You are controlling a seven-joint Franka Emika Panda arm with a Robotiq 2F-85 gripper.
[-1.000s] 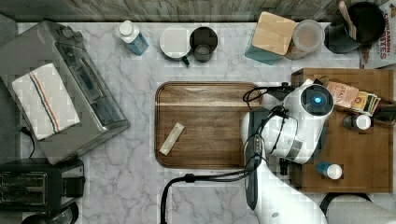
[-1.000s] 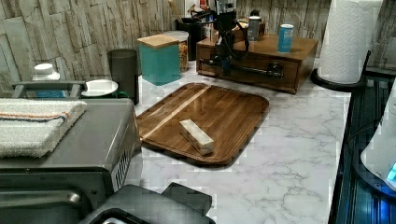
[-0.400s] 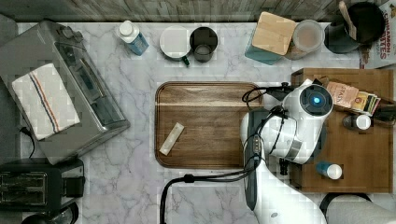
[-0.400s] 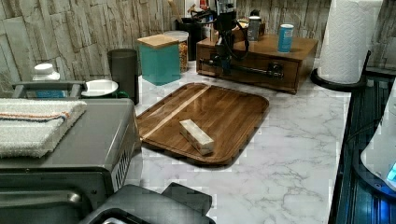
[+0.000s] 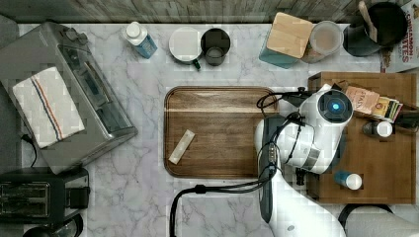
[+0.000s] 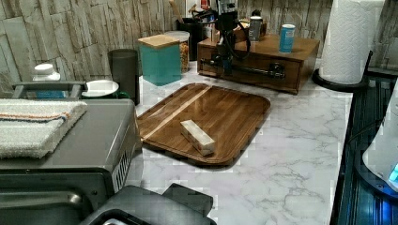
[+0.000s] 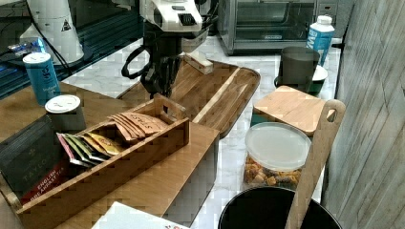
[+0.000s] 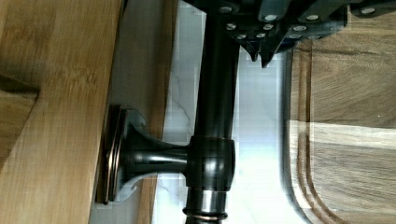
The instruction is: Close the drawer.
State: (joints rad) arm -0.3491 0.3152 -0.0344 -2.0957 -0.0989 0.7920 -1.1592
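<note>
fingers (image 8: 261, 32): at drawer (image 6: 253, 70) handle (image 8: 212, 116), grip state unclear | wooden tray (image 5: 222, 131) just beside; holds small block (image 5: 181, 146)

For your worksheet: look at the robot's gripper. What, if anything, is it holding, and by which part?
The gripper is at the dark bar handle on the drawer front. The wrist view shows the bar running up under the gripper body, but whether the fingers actually clamp it cannot be told.

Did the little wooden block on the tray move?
No. The block lies just where it was, near the edge of the tray on the top view's left.
</note>
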